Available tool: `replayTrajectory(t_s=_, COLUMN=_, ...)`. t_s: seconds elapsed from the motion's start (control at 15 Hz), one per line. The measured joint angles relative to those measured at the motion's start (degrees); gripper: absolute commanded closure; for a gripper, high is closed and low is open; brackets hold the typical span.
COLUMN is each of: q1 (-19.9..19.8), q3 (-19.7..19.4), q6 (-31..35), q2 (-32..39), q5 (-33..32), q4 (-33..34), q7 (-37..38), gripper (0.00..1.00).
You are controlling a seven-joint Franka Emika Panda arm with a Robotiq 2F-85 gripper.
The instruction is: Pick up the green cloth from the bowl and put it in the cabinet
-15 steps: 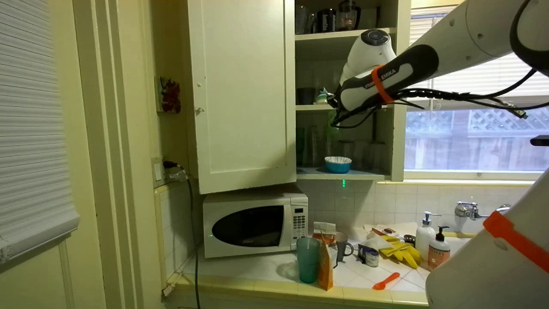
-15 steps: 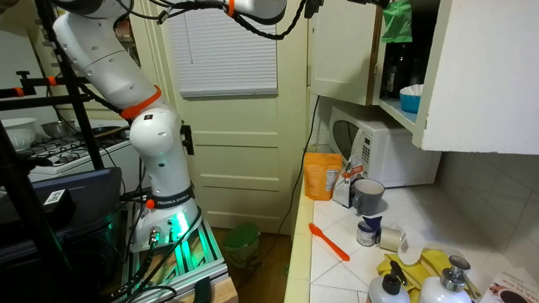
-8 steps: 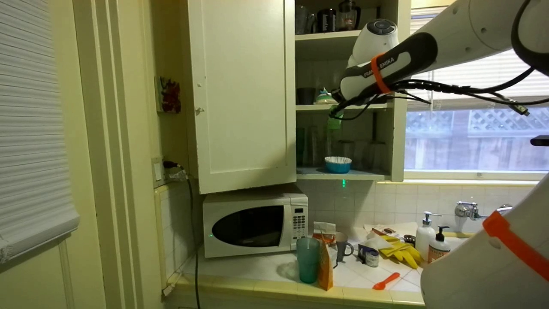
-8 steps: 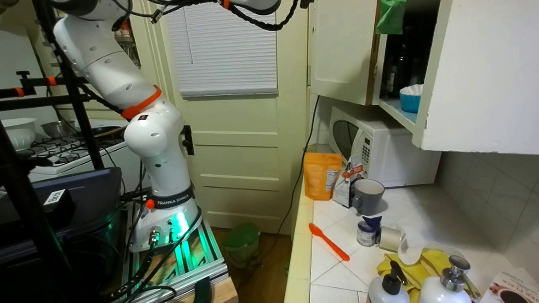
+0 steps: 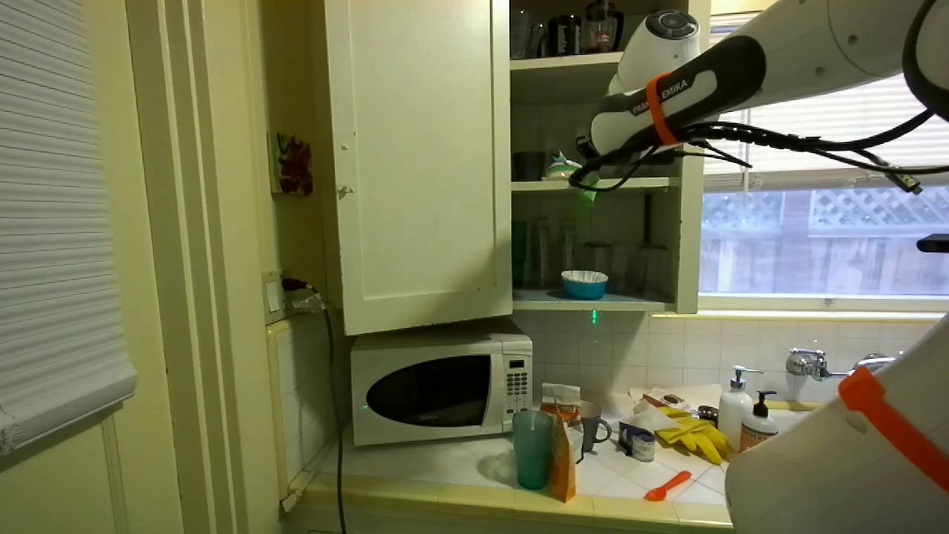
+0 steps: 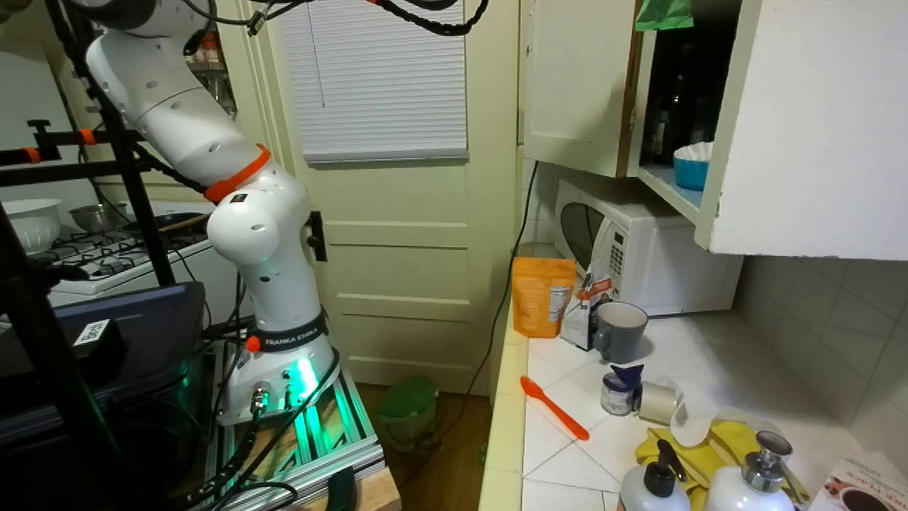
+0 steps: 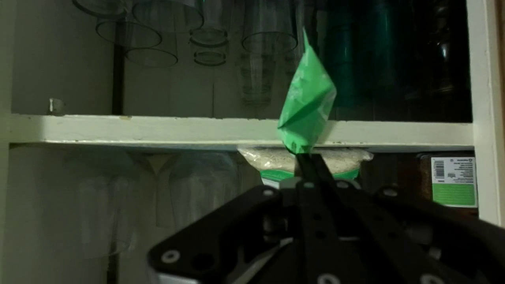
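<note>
my gripper (image 7: pixel 310 157) pinches one end of the green cloth (image 7: pixel 309 85) in front of a cabinet shelf (image 7: pixel 165 129); the blue bowl (image 5: pixel 584 288) sits on the shelf below (image 5: pixel 630 305).

Cabinet (image 5: pixel 689 245) door (image 5: pixel 422 163) open. Robot arm (image 5: pixel 712 81) up in front of the cabinet; green cloth (image 5: pixel 589 196) shows just below its cables (image 5: pixel 764 136), partly hidden from here. Blue bowl (image 5: pixel 584 288), white liner, upright on bottom shelf (image 5: pixel 630 301), well below the cloth. Microwave (image 5: pixel 437 389) under the door. Counter (image 5: pixel 437 467): teal cup (image 5: pixel 532 456), orange pouch (image 5: pixel 563 471) just beside, grey mug (image 5: pixel 589 426), orange-red spoon (image 5: pixel 669 486), yellow gloves (image 5: pixel 697 439), pump bottles (image 5: pixel 734 419).
</note>
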Motion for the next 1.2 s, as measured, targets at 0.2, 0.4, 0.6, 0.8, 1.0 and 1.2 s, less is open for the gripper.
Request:
replayTrajectory(t_s=0.2, q1=-1.3, q3=0.68, q6=0.03, q2=-0.04, q5=0.06, q4=1.32, q7=0.0, gripper=1.0)
replayTrajectory(t_s=0.4, q1=-3.9, q3=1.94, q6=0.34, q2=0.02, q5=0.03, q4=2.77, q7=0.17, gripper=1.0)
replayTrajectory(t_s=0.6, q1=-7.26, q3=3.47, q6=1.65, q2=0.46, q5=-0.34, q4=3.93, q7=1.2, gripper=1.0)
replayTrajectory(t_s=0.8, q1=-12.2, q3=5.82, q6=3.83, q2=1.64, q5=-1.59, q4=4.75, q7=4.06, gripper=1.0)
replayTrajectory(t_s=1.0, q1=-19.53, q3=9.4, q6=6.27, q2=3.55, q5=-5.12, q4=5.6, q7=9.5, gripper=1.0)
replayTrajectory(t_s=1.2, q1=-26.82, q3=13.33, q6=8.1, q2=5.22, q5=-9.62, q4=6.78, q7=16.06, gripper=1.0)
